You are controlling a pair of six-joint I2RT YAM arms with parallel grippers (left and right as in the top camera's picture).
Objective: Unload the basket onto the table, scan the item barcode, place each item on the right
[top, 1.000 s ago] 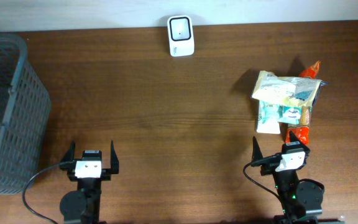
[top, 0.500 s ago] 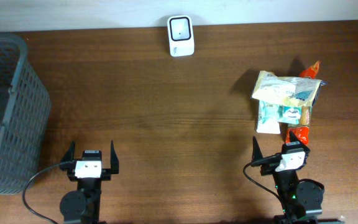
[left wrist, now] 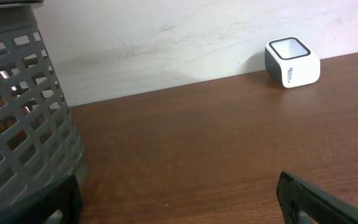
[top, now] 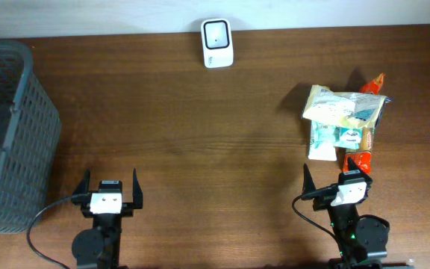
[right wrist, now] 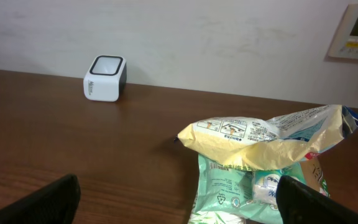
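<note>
Brown bench [top: 222, 134] against a pale wall. One scanner [top: 217, 43] stands at the far edge, window up, likely so items can be passed over it. One basket [top: 10, 134] sits far left, probably for scanned goods. Packets [top: 343, 123] lie heaped just ahead of my right gripper [top: 336, 178]: I count three, maybe four. Left gripper [top: 110, 185] and right are both spread wide, holding nothing.

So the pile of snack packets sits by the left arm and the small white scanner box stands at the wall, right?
Not quite: the pile of snack packets sits just ahead of the right gripper, as the overhead view shows. The small white scanner box does stand at the wall.
</note>
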